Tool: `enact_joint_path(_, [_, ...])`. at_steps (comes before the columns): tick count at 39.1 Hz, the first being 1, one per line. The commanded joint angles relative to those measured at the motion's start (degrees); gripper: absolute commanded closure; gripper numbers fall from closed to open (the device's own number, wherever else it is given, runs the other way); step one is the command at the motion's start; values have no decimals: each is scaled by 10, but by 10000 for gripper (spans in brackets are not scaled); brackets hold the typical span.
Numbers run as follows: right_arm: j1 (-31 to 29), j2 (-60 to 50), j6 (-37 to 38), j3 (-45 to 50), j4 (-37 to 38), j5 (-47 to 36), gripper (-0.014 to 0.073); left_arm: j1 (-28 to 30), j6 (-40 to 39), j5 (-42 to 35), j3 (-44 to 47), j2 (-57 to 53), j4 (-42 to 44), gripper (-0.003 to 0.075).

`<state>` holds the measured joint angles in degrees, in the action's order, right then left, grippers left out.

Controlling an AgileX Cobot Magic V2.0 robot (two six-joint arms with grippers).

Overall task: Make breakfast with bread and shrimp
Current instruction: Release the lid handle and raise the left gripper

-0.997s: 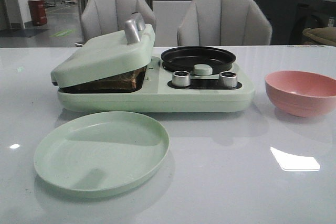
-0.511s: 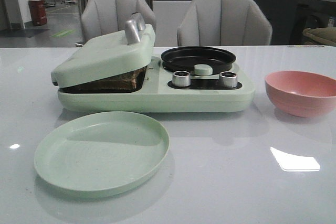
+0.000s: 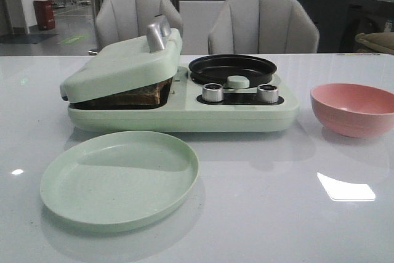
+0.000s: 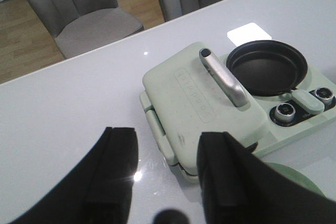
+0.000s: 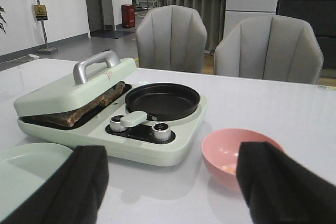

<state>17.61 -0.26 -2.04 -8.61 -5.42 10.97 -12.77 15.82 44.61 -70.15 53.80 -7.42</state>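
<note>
White glossy table (image 3: 258, 214), two grey chairs (image 3: 263, 24) behind. Bread (image 5: 79, 113) under breakfast maker (image 3: 178, 100) lid, just past left gripper (image 4: 167, 174), jaws apart. Right gripper (image 5: 170, 182) spread too; only its cam shows shrimp (image 5: 229, 169) in pink bowl (image 5: 231, 153) between its fingers.

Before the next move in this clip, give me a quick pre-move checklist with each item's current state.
1. Bread in the sandwich press, lid resting tilted on it: ok.
2. Pan bare, ready for shrimp: ok.
3. Shrimp in the pink bowl: ok, count cannot tell.
4. Green plate bare: ok.
5. Left gripper open, holding nothing: ok.
6. Right gripper open, holding nothing: ok.
</note>
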Motion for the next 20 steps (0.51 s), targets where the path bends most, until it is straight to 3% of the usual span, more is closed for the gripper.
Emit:
enact_joint_path(1, [-2, 7, -1, -16, 2, -44, -9, -4, -8, -85, 51, -50, -19, 368])
enact_joint_path(20, [-2, 7, -1, -16, 2, -44, -9, -4, -8, -230, 358, -310, -63, 368])
